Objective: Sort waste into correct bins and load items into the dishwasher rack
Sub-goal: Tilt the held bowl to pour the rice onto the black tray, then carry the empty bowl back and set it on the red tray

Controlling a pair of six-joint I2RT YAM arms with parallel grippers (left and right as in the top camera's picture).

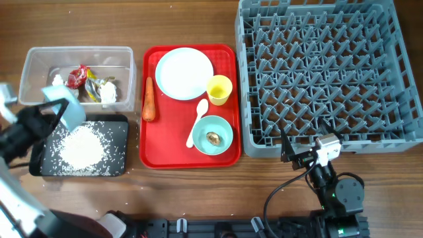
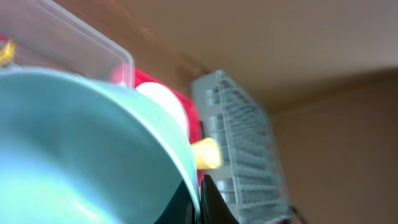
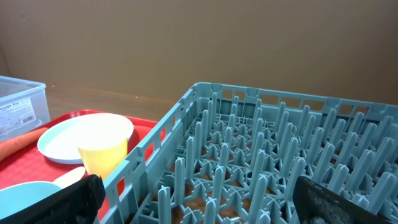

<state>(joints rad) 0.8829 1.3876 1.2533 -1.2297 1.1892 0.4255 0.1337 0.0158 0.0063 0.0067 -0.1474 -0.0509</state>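
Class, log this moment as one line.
left claw: shut on bowl | bowl: tilted, by black tray | right claw: open | rack: unloaded

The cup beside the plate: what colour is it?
The cup is yellow, clearest in the overhead view.

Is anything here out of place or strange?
The orange carrot lies unsorted on the red tray, left of the plate; a brown food lump sits in the bowl there.

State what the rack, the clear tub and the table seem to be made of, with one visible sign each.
Rack: probably moulded plastic, matt grey-blue; thin, uniform pegs and lattice.
Clear tub: plastic, glossy and see-through; the brown beneath shows through its base.
Table: wood or wood-look laminate, brown with grain streaks; which one is unclear.
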